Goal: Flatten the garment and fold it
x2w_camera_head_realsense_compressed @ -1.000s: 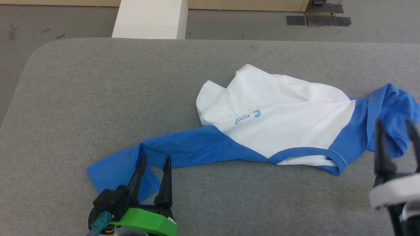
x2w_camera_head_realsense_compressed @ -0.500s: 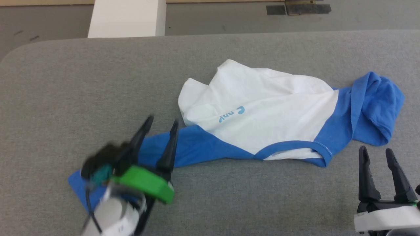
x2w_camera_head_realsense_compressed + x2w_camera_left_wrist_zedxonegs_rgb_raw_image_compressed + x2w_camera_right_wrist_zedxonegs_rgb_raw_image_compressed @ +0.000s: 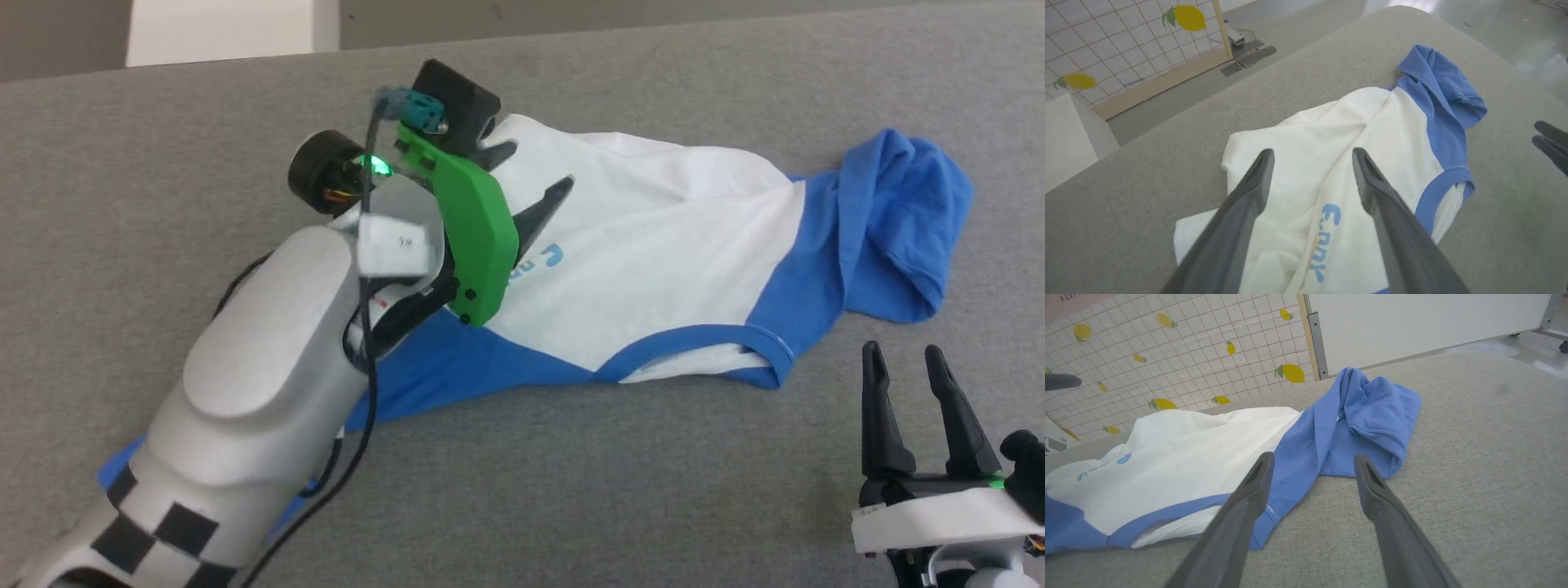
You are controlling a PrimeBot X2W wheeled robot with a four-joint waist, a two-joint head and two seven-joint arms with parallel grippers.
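I'm looking down at a broad desk covered in grey woven fabric [image 3: 653, 490]; the left wrist view shows one of its corners rounded. Beyond its far edge a plain white rectangular block [image 3: 220, 33] stands on a dull grey floor [image 3: 65, 33]. In the left wrist view a screen printed with a white tile grid and yellow lemons [image 3: 1126, 45] rises from a pale wooden base strip [image 3: 1163, 83]. Dark flat patches [image 3: 1249, 57] lie on the floor at the end of that strip. Further right the floor turns glossy and catches bright light. The right wrist view shows a smooth white panel in a grey metal frame [image 3: 1412, 322] beside the lemon screen.
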